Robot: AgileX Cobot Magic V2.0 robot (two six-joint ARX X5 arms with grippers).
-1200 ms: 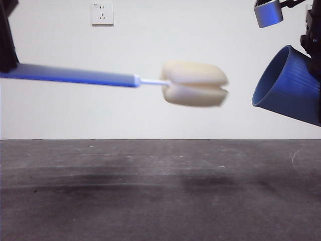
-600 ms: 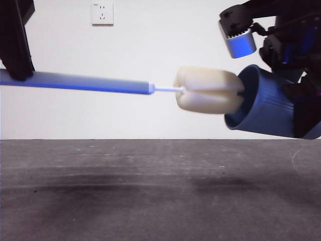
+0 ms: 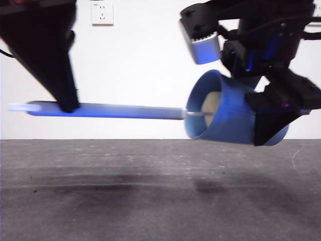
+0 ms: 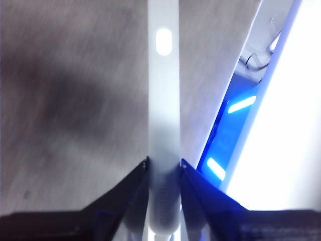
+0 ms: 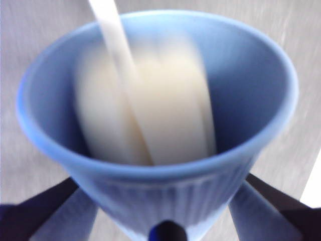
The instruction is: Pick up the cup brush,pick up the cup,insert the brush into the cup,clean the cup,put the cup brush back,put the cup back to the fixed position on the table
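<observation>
The cup brush (image 3: 110,111) is held level above the table (image 3: 150,191), its slim handle running from left to right. My left gripper (image 3: 65,105) is shut on the handle (image 4: 163,100) near its far end. The cream sponge head (image 3: 211,106) sits inside the blue ribbed cup (image 3: 230,113), which lies tipped on its side in the air with its mouth facing left. My right gripper (image 3: 266,118) is shut on the cup's base end. In the right wrist view the sponge (image 5: 150,105) fills most of the cup (image 5: 241,85), blurred by motion.
A white wall socket (image 3: 102,13) is on the back wall. The dark grey table stretches below both arms with soft shadows under the brush and cup.
Over the last second the cup moved left and the brush moved right, so the sponge head went from outside the cup to inside it. Both arms came further into the front view.
</observation>
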